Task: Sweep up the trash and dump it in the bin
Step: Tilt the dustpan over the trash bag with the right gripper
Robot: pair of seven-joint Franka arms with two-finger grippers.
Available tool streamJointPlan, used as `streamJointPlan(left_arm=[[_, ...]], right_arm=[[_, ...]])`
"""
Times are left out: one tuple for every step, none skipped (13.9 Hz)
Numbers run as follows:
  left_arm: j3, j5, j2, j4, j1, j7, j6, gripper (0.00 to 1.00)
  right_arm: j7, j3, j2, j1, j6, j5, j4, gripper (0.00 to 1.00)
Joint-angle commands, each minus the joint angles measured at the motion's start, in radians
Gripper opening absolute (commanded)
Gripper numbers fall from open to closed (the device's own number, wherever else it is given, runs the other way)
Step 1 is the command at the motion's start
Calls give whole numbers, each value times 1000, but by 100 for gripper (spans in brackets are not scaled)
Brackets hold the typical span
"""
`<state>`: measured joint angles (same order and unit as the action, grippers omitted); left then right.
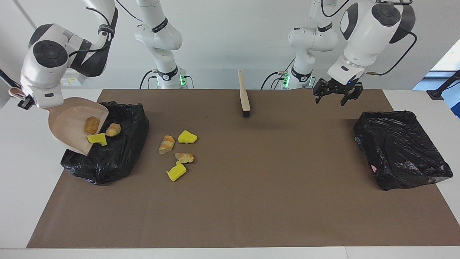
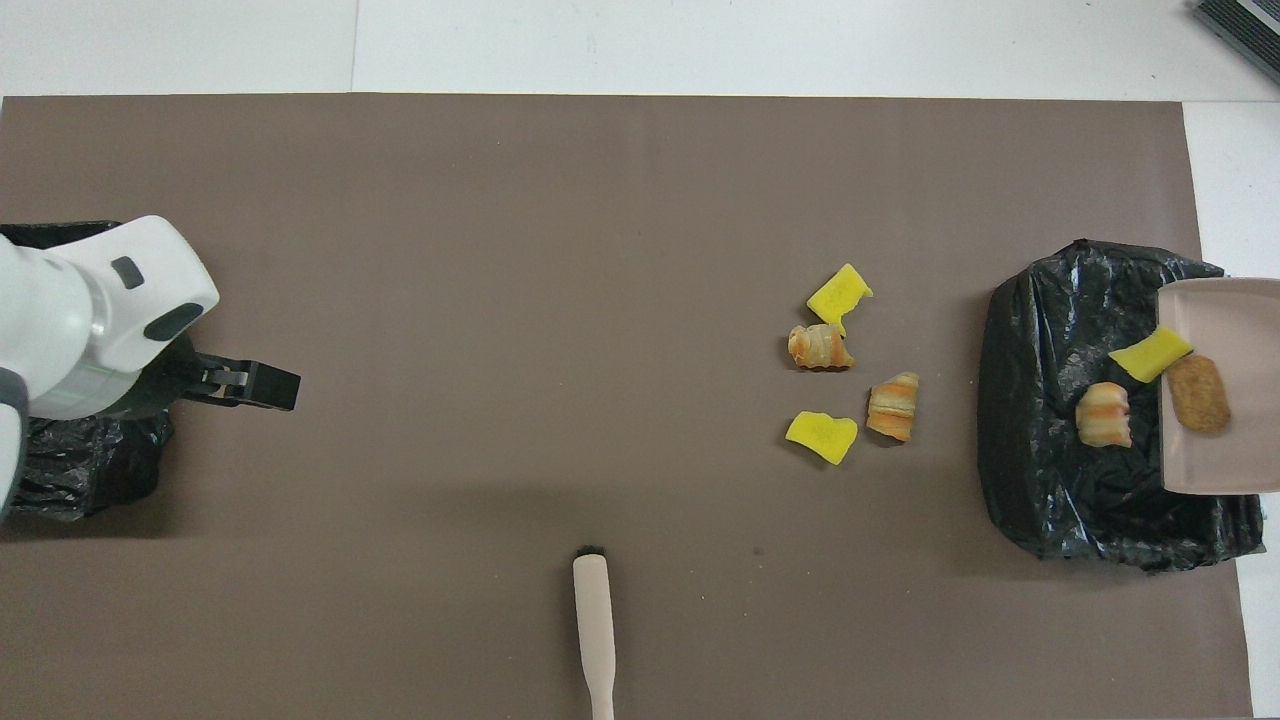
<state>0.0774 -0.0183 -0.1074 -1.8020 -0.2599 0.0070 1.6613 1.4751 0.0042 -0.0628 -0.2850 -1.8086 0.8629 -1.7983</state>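
While the right gripper point(image 1: 22, 102) clenched the tilted dustpan point(image 1: 70, 124) over the bin point(image 1: 118, 151), trash point(image 1: 96, 139) slid off; four lumps point(image 1: 178, 154) lay beside it; left gripper point(image 1: 337, 94) hung released

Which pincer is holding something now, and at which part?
Right pincer holds the dustpan by its handle, over the bin. Left pincer holds nothing.

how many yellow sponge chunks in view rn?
3. One yellow chunk sits at the tilted dustpan's lip over the bin. Two lie on the mat: one nearer the robots, one farther. More may be hidden inside the bins.
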Motion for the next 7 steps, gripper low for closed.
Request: streamJointPlan(left_arm=[[1,18,18,93,65,77,-86,100],[2,18,20,119,70,99,-113,100],[2,18,21,144,92,108,-130,100],[-2,17,21,157,114,108,-149,100],[-2,14,23,173,123,108,-176,100],[-4,12,29,190,128,108,-195,100],[-10,11,35,213,146,108,-216,100]], right_arm=[[-19,0,26,0,0,59,-30,0],[-16,0,26,0,3,70,-27,0],[-10,0,28,-5,3,71,-23,0],[4,0,31,-8,6,74,-9,0],[25,-1,35,-7,8,74,2,0],[42,0,43,-2,26,73,20,0],[51,2,50,0,61,70,43,0]])
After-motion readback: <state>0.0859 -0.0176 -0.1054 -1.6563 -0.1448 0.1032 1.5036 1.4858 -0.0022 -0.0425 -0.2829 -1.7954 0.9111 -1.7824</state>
